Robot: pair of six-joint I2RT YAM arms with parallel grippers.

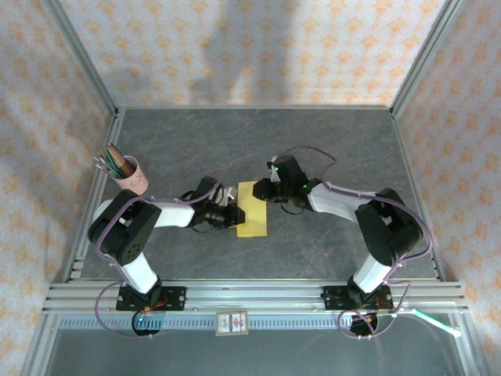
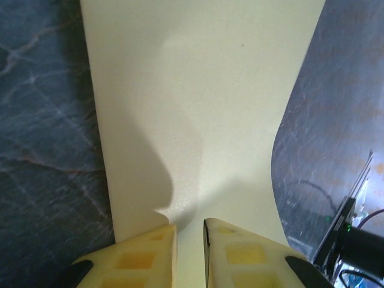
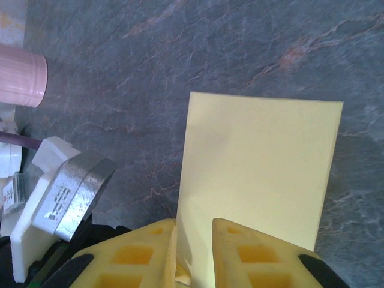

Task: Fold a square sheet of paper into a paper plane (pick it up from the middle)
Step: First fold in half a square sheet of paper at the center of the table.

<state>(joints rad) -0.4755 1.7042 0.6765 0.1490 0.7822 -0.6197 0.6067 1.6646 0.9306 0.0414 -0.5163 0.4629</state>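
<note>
Left jaws and right jaws sit at the yellow paper's edges; clenched or not, unclear

I've got the top cam high behind both arm bases, looking down on the whole worktop. Each wrist cam sits just behind its own jaws, close-up, facing forward and down. All three overlap on the yellow paper.

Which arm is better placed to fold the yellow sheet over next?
Likely the left. The left gripper pinches the square sheet of paper midway along its edge, and the sheet bows upward there. The right gripper straddles a corner, grip unclear.
</note>
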